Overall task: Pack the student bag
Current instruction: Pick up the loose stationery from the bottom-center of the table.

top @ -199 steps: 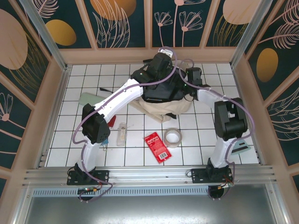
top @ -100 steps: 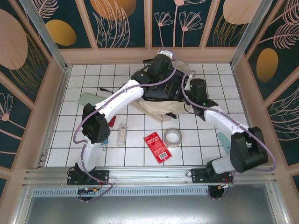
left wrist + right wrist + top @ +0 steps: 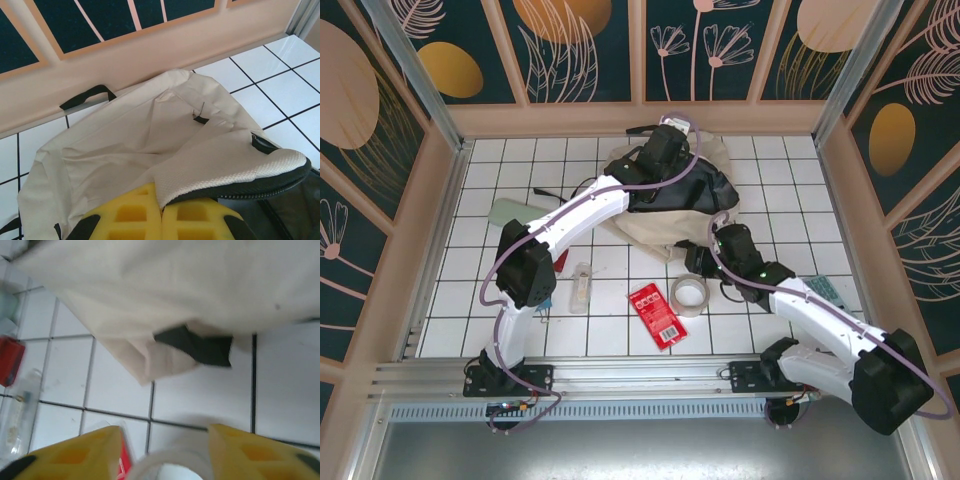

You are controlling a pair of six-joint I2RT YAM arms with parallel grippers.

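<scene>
Cream student bag (image 3: pixel 655 232) stays clenched open by left fingers (image 3: pixel 132 220); right fingers (image 3: pixel 75 460) have left it and are nearing the tape roll (image 3: pixel 689 294), not yet around it, likely next cargo.

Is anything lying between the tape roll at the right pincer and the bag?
Nothing visible. The right pincer is still nearing the tape roll, and only bare tile separates that from the bag. The left pincer is shut on its far rim, its arm off to the left.
</scene>
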